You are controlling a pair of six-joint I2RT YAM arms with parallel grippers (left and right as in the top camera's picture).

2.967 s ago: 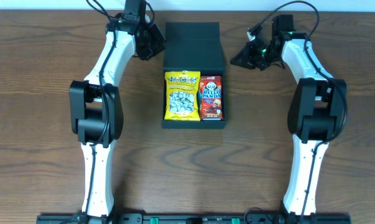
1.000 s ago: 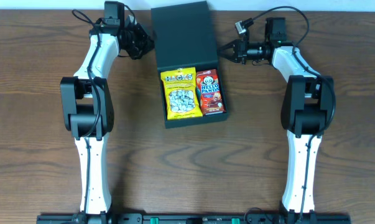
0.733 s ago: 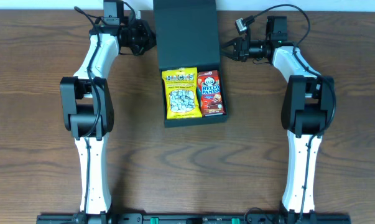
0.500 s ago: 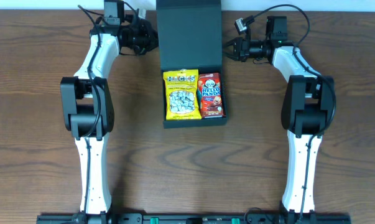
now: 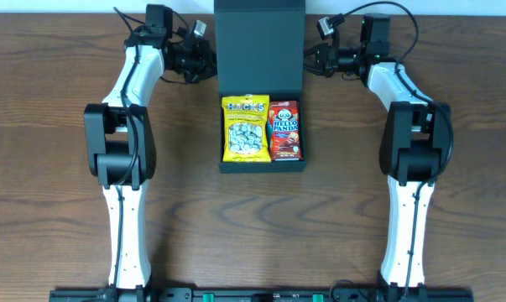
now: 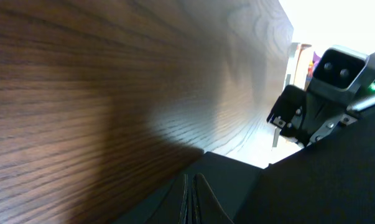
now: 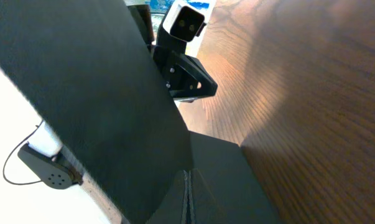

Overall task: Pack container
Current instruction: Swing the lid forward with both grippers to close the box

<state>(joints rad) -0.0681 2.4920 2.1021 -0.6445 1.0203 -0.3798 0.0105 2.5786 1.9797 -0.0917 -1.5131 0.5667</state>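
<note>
The dark container [image 5: 261, 168] lies at the table's middle back, its flap lid [image 5: 260, 42] opened up toward the far edge. Inside lie a yellow snack pack [image 5: 244, 127] on the left and a red Hello Panda pack [image 5: 285, 130] on the right. My left gripper [image 5: 211, 65] is shut, its tips at the lid's left edge. My right gripper [image 5: 309, 60] is shut, its tips at the lid's right edge. In the left wrist view the shut fingers [image 6: 190, 199] rest against the dark lid [image 6: 336, 180]. In the right wrist view the shut fingers [image 7: 187, 199] sit by the lid [image 7: 81, 74].
The brown wooden table [image 5: 51, 168] extends to both sides of the container. Both arms reach along the sides to the far edge. Cables [image 5: 387, 10] hang by the right wrist.
The container has turned from skewed to square with the table and the lid has swung straighter. Both grippers have moved inward to the lid's side edges.
</note>
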